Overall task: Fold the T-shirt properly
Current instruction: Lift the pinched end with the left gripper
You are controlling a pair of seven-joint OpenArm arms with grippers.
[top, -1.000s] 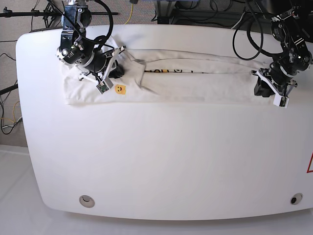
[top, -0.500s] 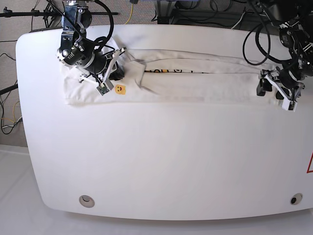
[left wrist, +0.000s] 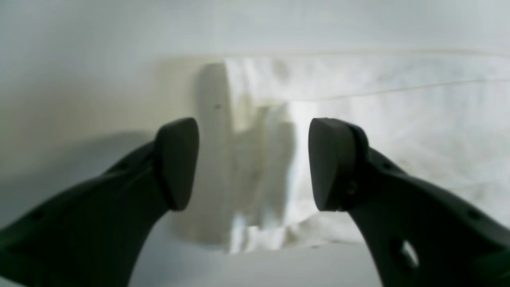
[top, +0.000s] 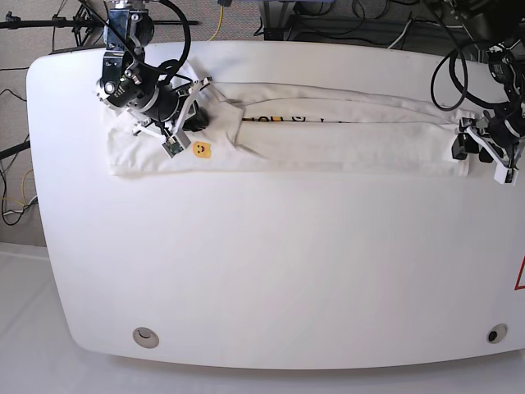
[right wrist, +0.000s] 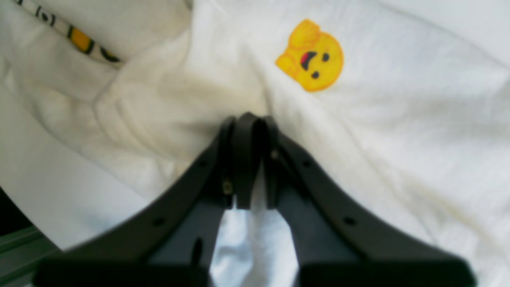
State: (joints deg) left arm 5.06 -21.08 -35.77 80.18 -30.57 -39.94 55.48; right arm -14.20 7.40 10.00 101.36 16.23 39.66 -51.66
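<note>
One T-shirt (top: 328,131), two pincers.

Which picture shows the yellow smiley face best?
The right wrist view: the smiley is large and sharp on the shirt, just past the right gripper. The base view shows it as a tiny yellow dot. The left wrist view misses it.

Even, bright overhead light fills the base view; the white bench (top: 271,271) shows almost no glare, with only soft, short shadows under the arms. That view is sharp, and the bench's edges bow slightly near the corners. Both wrist views are soft. In the left wrist view the dark fingers (left wrist: 177,163) are blurred and throw a yellowish shadow onto the T-shirt (left wrist: 398,131).
</note>
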